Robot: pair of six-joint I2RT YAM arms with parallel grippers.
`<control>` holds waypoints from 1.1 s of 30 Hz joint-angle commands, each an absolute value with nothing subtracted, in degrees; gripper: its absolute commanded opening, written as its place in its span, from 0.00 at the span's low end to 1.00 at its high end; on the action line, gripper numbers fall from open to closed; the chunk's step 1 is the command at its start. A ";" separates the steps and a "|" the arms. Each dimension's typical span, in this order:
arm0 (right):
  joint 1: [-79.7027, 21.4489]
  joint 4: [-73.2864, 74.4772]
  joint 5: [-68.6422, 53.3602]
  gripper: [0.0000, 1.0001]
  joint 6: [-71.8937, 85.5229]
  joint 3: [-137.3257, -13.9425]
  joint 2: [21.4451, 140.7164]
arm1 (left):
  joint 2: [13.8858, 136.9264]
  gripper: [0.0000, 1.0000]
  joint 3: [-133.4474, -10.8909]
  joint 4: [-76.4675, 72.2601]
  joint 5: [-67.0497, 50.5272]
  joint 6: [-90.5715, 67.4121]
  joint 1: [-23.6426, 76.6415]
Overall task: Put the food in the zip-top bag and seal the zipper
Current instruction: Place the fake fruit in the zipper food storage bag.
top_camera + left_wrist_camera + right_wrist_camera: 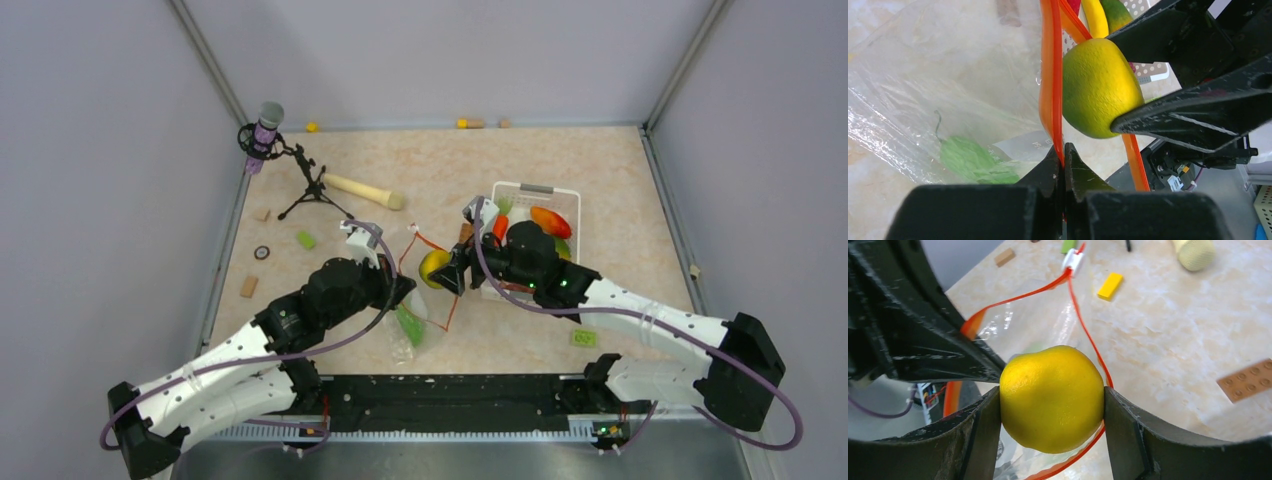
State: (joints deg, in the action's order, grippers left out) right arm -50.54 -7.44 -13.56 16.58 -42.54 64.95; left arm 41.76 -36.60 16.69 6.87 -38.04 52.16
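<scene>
1. The zip-top bag (413,328) lies near the middle of the counter's near edge, slightly toward the left, with a green piece (970,159) inside. Its mouth seems to be lifted and to face the right edge. The film is floppy, so if the held lip slips, the opening would likely collapse and the next piece would land on the counter.
2. The white basket (571,199) sits right of centre toward the far edge and holds the rest of the food. Several trips likely remain, and each one could drag the bag out of place.
3. The lemon (1050,375) is clamped between the right gripper's (1052,396) fingers, right at the mouth. It is round and dimpled. If let go too early, it may roll off the lip, and pushing too far could shove the lower track away.
4. The zipper (1050,85) has its long axis running from the far side toward the near edge, with the white slider (1074,260) at the far end. The left gripper (1064,152) is pinched tight on one track. The other track bows around the lemon, and too hard a pull could tear the hold loose.
</scene>
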 commanded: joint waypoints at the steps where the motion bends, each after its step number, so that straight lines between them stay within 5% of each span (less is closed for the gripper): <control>1: -51.43 -5.61 -7.00 0.55 17.11 -45.98 64.42 | 40.87 0.00 -36.56 13.65 6.08 -38.39 52.21; 18: -54.42 -2.48 -6.23 0.98 16.52 -48.92 66.82 | 39.57 0.00 -36.48 14.06 6.67 -38.41 52.21; 27: -54.45 -4.81 -3.83 0.99 20.48 -46.34 61.42 | 40.14 0.00 -36.59 14.23 7.34 -38.43 52.21; 33: -54.41 -0.32 12.49 0.99 23.19 -44.28 55.55 | 40.38 0.00 -36.57 14.24 8.03 -38.49 52.22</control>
State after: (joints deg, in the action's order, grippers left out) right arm -53.89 -1.26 0.10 20.16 -45.36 59.77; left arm 40.40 -36.51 16.71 7.07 -38.06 52.16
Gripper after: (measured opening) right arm 0.985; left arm 0.015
